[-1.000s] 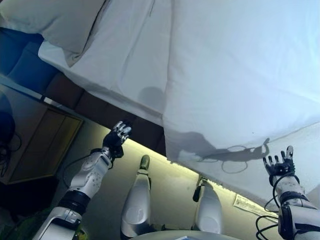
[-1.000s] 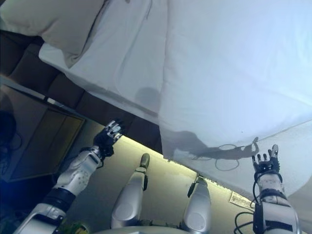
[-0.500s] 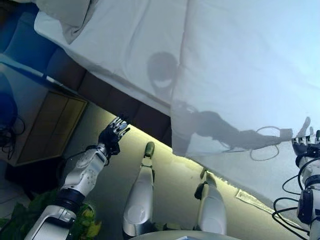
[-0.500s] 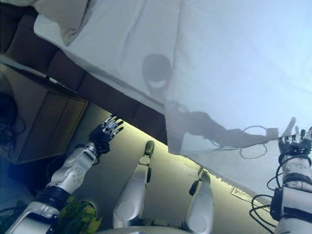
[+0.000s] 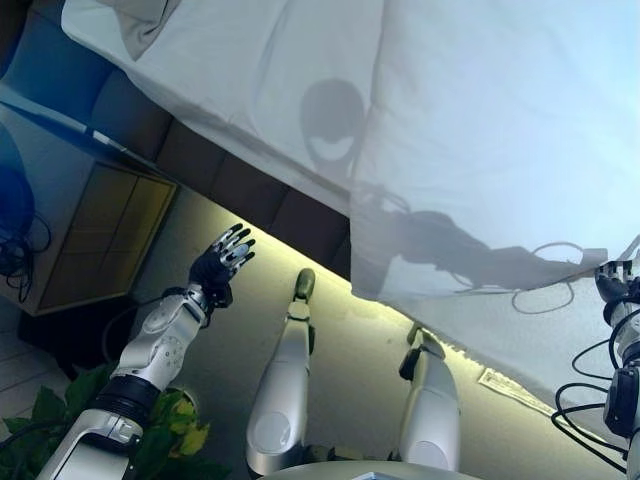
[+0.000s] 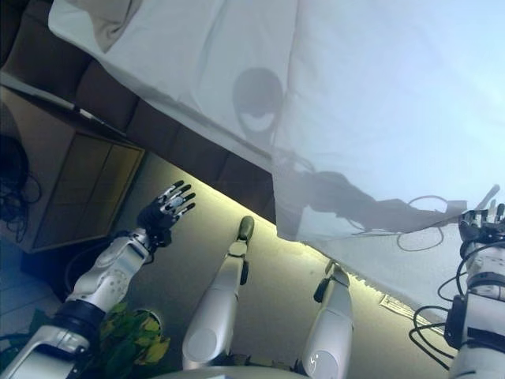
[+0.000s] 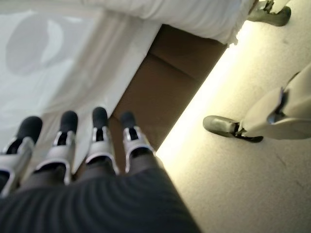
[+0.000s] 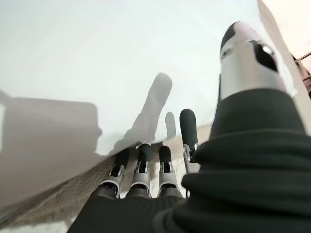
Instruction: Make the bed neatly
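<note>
A white duvet (image 5: 500, 130) covers the bed's right part, and its lower edge hangs over the bed's side. A white sheet (image 5: 250, 90) lies bare to its left, with a pillow (image 5: 150, 15) at the top left corner. My left hand (image 5: 218, 262) is open with spread fingers, in the air over the floor just off the brown bed base (image 5: 250, 195); the left wrist view (image 7: 99, 145) shows it holding nothing. My right hand (image 5: 615, 283) is open at the far right, with straight fingers (image 8: 141, 160) at the duvet's lower edge.
A wooden nightstand (image 5: 100, 235) stands at the left beside the bed. A green plant (image 5: 170, 440) sits by my left arm. A paper label (image 5: 515, 392) lies on the lit floor below the bed's side.
The whole view has shifted as the camera moved. My right hand has moved to the right, up to the duvet's lower edge. My left hand stays open off the bed base.
</note>
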Robot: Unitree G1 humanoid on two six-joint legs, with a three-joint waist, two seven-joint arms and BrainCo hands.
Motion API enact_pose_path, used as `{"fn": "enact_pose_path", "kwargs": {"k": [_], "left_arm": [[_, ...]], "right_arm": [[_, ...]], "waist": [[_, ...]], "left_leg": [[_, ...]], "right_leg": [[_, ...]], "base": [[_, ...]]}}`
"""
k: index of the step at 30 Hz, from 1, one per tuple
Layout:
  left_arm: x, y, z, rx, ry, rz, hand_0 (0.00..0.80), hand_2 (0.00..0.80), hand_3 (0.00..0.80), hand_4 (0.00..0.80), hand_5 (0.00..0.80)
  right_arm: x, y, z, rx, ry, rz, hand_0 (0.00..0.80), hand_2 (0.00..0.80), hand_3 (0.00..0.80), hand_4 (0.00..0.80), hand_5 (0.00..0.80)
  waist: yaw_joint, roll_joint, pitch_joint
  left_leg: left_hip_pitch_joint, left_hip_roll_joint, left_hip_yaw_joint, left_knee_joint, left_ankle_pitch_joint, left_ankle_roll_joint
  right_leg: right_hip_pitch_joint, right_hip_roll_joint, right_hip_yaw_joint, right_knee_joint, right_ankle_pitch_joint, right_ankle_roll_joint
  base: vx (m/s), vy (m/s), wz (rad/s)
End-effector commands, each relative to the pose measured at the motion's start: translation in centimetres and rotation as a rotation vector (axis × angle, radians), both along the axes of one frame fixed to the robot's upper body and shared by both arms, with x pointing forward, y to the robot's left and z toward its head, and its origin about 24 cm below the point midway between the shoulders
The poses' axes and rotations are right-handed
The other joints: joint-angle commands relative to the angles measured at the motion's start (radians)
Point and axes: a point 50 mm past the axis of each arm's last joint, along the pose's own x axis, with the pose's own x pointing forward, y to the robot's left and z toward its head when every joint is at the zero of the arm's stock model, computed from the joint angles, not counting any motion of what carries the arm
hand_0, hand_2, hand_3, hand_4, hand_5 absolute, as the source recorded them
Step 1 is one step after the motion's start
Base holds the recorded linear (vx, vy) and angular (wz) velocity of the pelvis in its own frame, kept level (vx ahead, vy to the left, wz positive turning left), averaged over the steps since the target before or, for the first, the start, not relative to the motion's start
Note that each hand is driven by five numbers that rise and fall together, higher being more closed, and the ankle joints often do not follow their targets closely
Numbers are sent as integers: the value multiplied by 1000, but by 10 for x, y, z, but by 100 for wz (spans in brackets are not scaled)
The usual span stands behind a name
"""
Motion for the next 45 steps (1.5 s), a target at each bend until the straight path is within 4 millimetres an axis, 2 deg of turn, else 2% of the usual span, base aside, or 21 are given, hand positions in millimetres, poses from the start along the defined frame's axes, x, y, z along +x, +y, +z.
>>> {"fn": "enact_pose_path", "kwargs": {"k": [1,9,11,20,32,37,41,45], "left_arm": [[-5,9,8,-10,-58,11,0,0,0,0,0],[-4,18,9,9,-48,29,0,0,0,0,0],[-4,19,8,17,-45,26,0,0,0,0,0],[-3,26,14,26,-56,18,0,0,0,0,0],[-1,47,21,62,-58,49,0,0,0,0,0],[-1,51,22,46,-54,48,0,0,0,0,0],[-4,54,21,45,-49,46,0,0,0,0,0],[-3,57,22,59,-60,40,0,0,0,0,0]], "right_arm": [[-24,-11,-11,16,26,-45,0,0,0,0,0],[-27,-6,-22,14,80,-28,0,0,0,0,0],[-28,-9,-20,-2,86,-35,0,0,0,0,0],[-7,-24,38,-205,-3,-11,0,0,0,0,0],[6,-33,91,-244,-80,-74,0,0,0,0,0],[15,-35,126,-286,-117,-92,0,0,0,0,0],[15,-35,128,-268,-62,-95,0,0,0,0,0],[9,-37,114,-200,-23,-105,0,0,0,0,0]], "waist": [[-4,-13,-59],[-9,-19,-58],[-8,-15,-55],[-2,11,-47],[7,23,-53],[12,36,-57],[10,37,-60],[7,33,-48]], "left_leg": [[-99,21,45,61,30,27],[-125,20,38,85,22,29],[-129,19,36,92,20,30],[-162,9,27,95,33,32],[-200,15,32,110,38,33],[-195,15,39,90,48,33],[-193,23,37,88,50,28],[-196,31,41,80,55,28]], "right_leg": [[-50,-20,34,30,25,16],[-98,-6,53,78,16,15],[-107,-3,55,93,12,14],[-159,-3,63,138,-2,6],[-204,-10,55,180,-8,2],[-208,-7,51,197,-18,-4],[-212,-2,50,213,-25,-8],[-217,-1,47,210,-21,-10]], "base": [[22,-61,-4],[-2,-71,-4],[-6,-83,-3],[-5,-34,0],[-23,-44,4],[-30,-15,2],[-11,-38,1],[-44,-62,-1]]}}
